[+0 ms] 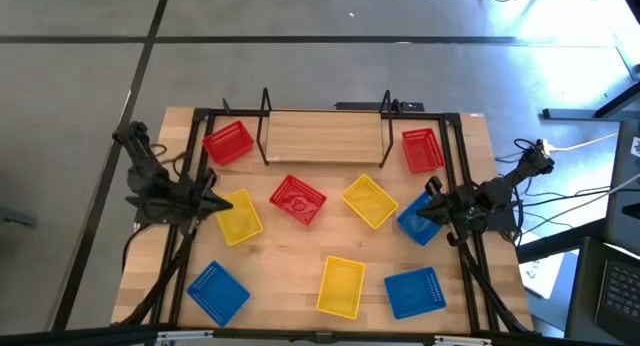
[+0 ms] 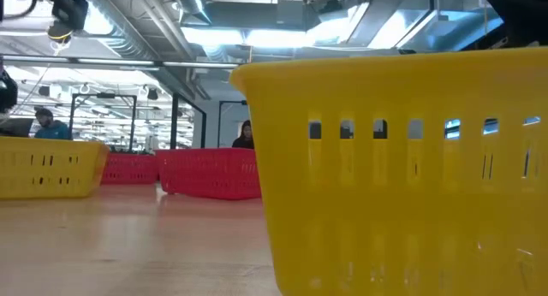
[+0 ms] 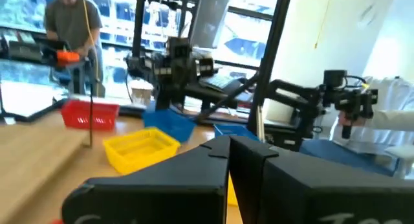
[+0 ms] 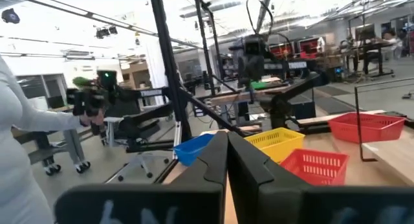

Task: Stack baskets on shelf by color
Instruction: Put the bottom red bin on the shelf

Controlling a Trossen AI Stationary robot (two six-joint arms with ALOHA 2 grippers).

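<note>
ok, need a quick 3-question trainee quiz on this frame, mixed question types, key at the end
1. True or false: the shelf already has a basket on its plank.
2. Multiple choice: which basket lies nearest the left gripper in the high view?
A. the red basket at the table's right rear
B. the yellow basket beside it
C. the blue basket at the front left
3. Fill in: in the high view there are ___ red baskets on the table, including the one at the centre.

Key: 1 false, the plank is bare. 2 B. 3 three.
</note>
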